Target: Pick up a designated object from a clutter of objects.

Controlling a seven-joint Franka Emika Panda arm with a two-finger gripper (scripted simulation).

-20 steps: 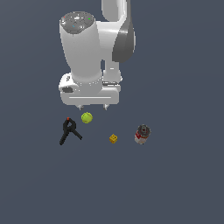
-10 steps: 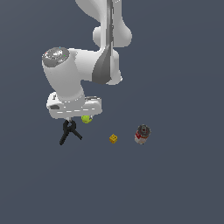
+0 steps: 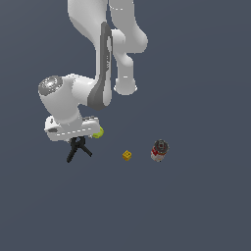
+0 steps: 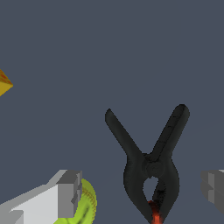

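Note:
The black spring clamp (image 3: 77, 149) lies on the dark floor, directly under my white hand; its two splayed handles and most of its body stick out below the hand in the exterior view. In the wrist view the whole clamp (image 4: 148, 164) shows, its red tip toward the hand. My gripper (image 4: 142, 190) is open, with one finger (image 4: 69, 192) on each side of the clamp's jaw end and a gap to each. The yellow-green ball (image 3: 98, 132) is half hidden by the hand; in the wrist view it (image 4: 87, 205) sits right behind one finger.
A small yellow cube (image 3: 127, 155) lies to the exterior view's right of the clamp and shows at the wrist view's edge (image 4: 3, 83). A dark red-and-white cylinder (image 3: 159, 150) lies further to the exterior view's right. The arm (image 3: 105, 54) rises above the hand.
The hand has moved to the exterior view's left and down, from above the ball to over the clamp. The objects have not moved.

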